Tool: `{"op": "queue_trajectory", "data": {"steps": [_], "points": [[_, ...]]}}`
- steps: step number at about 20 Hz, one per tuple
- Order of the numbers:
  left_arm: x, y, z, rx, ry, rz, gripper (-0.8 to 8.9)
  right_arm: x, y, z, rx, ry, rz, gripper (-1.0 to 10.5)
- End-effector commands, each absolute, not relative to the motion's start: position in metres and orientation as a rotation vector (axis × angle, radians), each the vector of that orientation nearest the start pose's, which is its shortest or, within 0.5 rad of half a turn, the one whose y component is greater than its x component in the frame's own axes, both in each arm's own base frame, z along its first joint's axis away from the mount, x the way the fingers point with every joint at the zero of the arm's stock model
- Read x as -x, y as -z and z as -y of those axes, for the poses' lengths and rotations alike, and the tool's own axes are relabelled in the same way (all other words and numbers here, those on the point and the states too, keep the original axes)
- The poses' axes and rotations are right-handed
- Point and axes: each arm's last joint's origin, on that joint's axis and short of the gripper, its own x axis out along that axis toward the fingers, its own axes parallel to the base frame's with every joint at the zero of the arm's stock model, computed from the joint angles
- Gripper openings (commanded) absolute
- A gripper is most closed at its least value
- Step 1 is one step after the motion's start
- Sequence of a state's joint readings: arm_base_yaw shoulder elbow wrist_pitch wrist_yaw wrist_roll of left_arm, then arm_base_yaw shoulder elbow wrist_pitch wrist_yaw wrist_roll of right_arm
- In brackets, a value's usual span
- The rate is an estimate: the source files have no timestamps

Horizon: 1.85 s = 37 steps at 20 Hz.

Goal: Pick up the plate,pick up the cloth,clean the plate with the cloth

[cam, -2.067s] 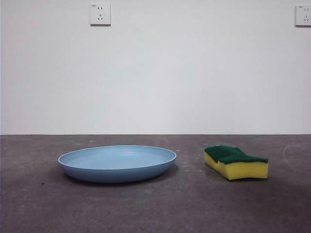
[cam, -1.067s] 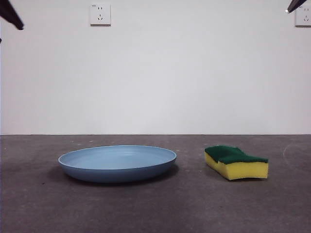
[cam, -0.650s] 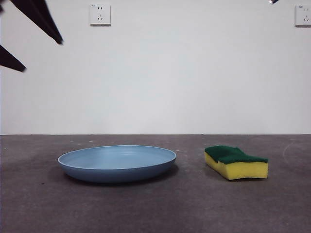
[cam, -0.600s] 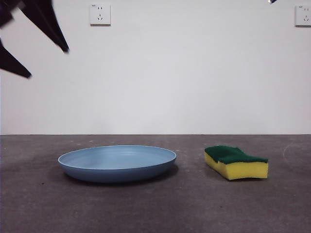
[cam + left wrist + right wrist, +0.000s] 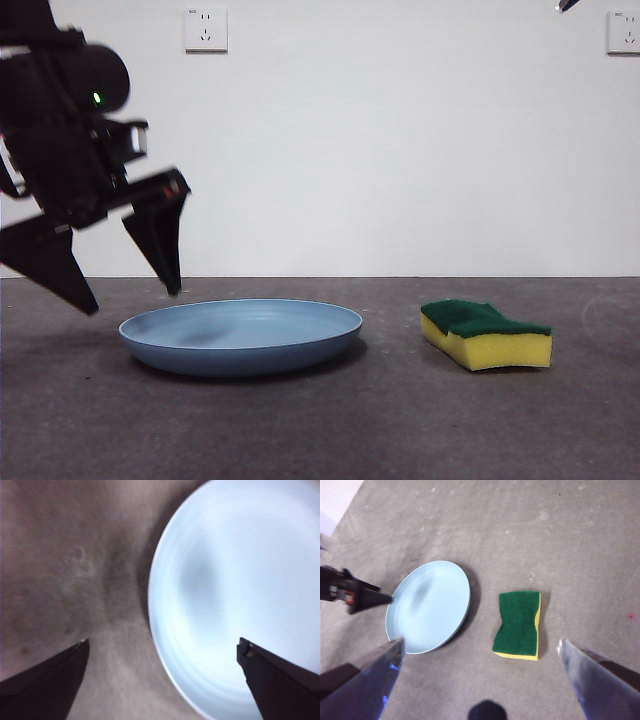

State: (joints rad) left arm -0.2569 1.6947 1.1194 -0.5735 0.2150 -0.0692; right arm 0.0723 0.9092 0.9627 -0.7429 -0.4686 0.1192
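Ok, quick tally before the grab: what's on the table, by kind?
Plates: 1, the light-blue plate
Sponges: 1, the yellow-and-green sponge
Total: 2

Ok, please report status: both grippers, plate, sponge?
Left gripper open, straddling plate rim. Right gripper open, high above the table. Sponge untouched beside plate. Nothing in the way.
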Motion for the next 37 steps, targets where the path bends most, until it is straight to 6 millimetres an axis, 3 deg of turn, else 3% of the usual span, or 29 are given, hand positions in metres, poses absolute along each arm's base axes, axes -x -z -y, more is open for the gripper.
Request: {"op": "queue_trajectory", "data": {"steps": [1,4,6,8,10,11,20,22,25,30,33,37], "points": [[-0.323,-0.181,0.096,0.012,0.390,-1.187,4.93,-0.170,-0.326,-0.026,-0.254,-0.478,-0.714,5.6],[-0.326,-0.171,0.101,0.003,0.392,-1.197,4.77,-0.170,-0.326,-0.026,-0.254,-0.478,-0.715,5.6],[-0.326,-0.170,0.104,-0.018,0.381,-1.187,3.88,-0.170,-0.326,-0.026,-0.253,-0.477,-0.715,5.6],[-0.327,-0.170,0.106,-0.035,0.365,-1.176,2.45,-0.170,-0.326,-0.026,-0.253,-0.475,-0.714,5.6],[-0.327,-0.170,0.106,-0.050,0.356,-1.174,0.31,-0.170,-0.326,-0.026,-0.253,-0.475,-0.714,5.6],[-0.327,-0.170,0.106,-0.052,0.357,-1.174,-0.08,-0.170,-0.326,-0.026,-0.253,-0.475,-0.715,5.6],[-0.328,-0.175,0.106,-0.052,0.362,-1.146,-0.08,-0.170,-0.326,-0.026,-0.252,-0.486,-0.714,5.6],[-0.323,-0.189,0.105,-0.050,0.365,-1.111,-0.08,-0.172,-0.326,-0.030,-0.216,-0.506,-0.698,5.6],[-0.310,-0.230,0.104,-0.037,0.385,-0.976,-0.08,-0.181,-0.324,-0.043,-0.150,-0.497,-0.695,5.6],[-0.269,-0.300,0.100,-0.083,0.319,-0.724,-0.08,-0.209,-0.308,-0.086,0.011,-0.449,-0.810,5.7],[-0.251,-0.314,0.094,-0.116,0.252,-0.704,-0.08,-0.230,-0.299,-0.112,0.102,-0.436,-0.866,5.7],[-0.247,-0.311,0.091,-0.149,0.211,-0.744,-0.08,-0.260,-0.268,-0.135,0.190,-0.407,-0.972,5.6]]}}
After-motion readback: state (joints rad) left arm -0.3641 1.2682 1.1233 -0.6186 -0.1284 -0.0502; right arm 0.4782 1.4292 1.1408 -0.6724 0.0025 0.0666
